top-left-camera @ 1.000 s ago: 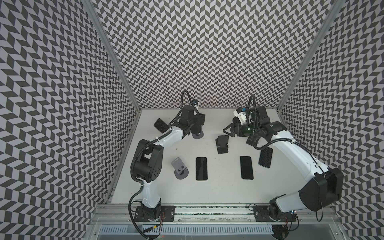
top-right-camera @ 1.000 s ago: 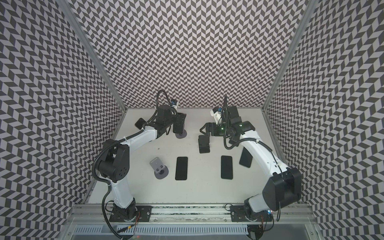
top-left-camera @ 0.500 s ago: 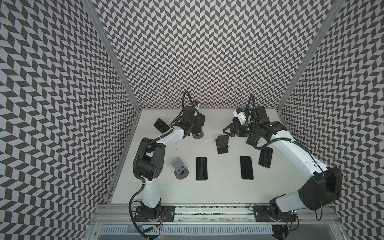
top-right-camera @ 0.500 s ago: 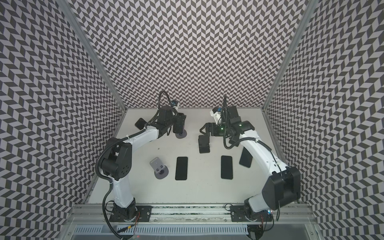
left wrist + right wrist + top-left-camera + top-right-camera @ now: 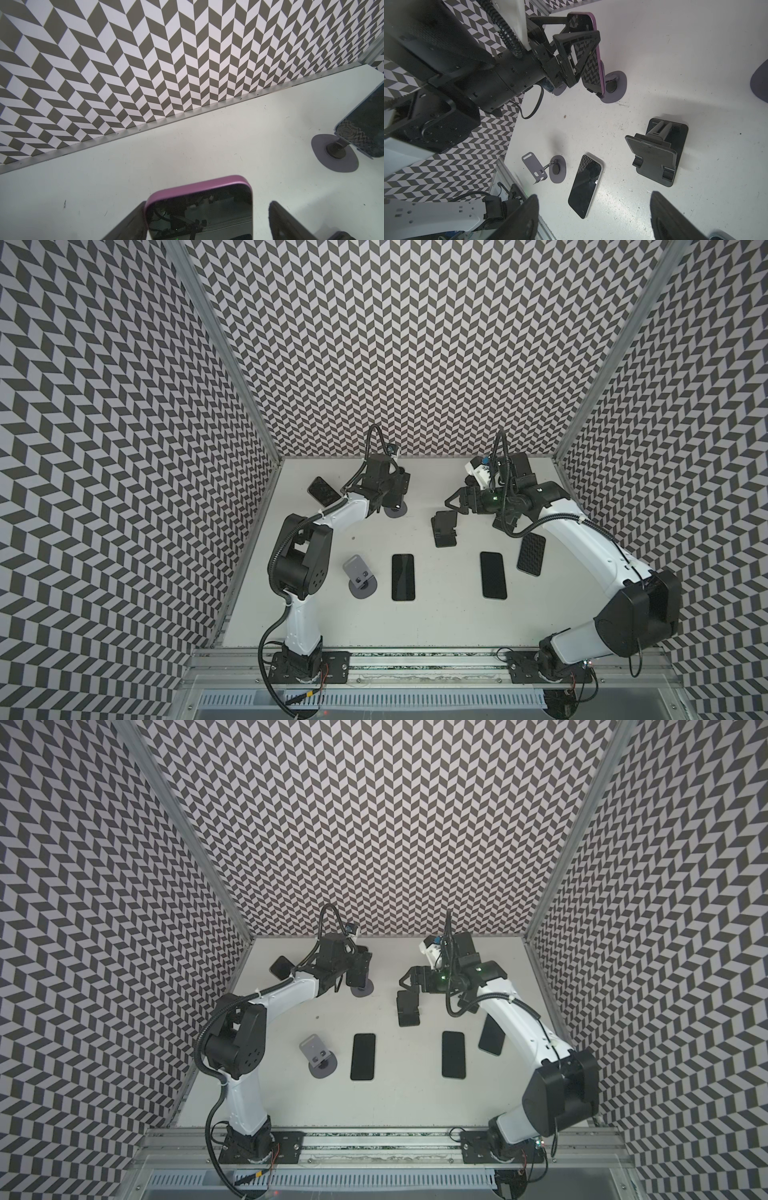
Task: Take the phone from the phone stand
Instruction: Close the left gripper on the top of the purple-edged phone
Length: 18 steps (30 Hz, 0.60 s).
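Note:
A purple-edged phone (image 5: 199,207) leans on a grey round-based phone stand (image 5: 614,87) near the back of the table. It shows in both top views (image 5: 400,489) (image 5: 360,969). My left gripper (image 5: 207,204) straddles the phone's upper end. One finger (image 5: 135,218) lies against one edge of the phone, and the other finger (image 5: 278,216) stands a small gap off the opposite edge, so the gripper is open. My right gripper (image 5: 457,499) hangs open and empty above a black stand (image 5: 444,526).
Another phone (image 5: 323,490) leans on a stand at the back left, close to my left arm. An empty grey stand (image 5: 359,576), two flat phones (image 5: 403,576) (image 5: 493,574) and a textured-back phone (image 5: 531,553) lie toward the front. The back wall is close behind.
My left gripper's fingers have drawn closer together around the purple-edged phone. The right arm has stayed still.

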Each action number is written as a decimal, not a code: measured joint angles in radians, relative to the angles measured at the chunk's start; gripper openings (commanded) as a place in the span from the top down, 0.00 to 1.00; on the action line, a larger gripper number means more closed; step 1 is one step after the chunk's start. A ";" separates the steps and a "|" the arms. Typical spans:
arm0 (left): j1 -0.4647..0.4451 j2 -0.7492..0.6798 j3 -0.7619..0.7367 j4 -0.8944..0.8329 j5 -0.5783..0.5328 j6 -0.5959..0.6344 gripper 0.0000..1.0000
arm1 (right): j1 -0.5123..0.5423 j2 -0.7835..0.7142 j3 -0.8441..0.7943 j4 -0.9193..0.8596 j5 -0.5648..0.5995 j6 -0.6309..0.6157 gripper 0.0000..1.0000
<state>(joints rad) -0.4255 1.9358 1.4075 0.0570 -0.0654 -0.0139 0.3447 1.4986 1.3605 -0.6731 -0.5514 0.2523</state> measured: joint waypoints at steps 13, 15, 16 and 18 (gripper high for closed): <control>0.000 0.017 0.009 -0.010 -0.002 0.002 0.14 | 0.000 0.000 0.000 0.000 0.000 -0.002 0.18; 0.000 0.023 0.019 -0.009 -0.002 0.002 0.14 | 0.000 0.000 0.000 0.000 0.000 -0.003 0.18; 0.000 0.026 0.021 -0.008 -0.002 0.002 0.14 | 0.000 0.000 0.000 0.000 0.000 -0.003 0.18; 0.000 0.030 0.024 -0.009 -0.002 0.002 0.14 | 0.000 0.000 0.000 0.000 0.001 -0.004 0.19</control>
<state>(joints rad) -0.4255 1.9659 1.4311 0.0479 -0.0669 -0.0124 0.3447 1.4986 1.3605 -0.6735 -0.5507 0.2481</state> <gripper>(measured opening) 0.866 0.815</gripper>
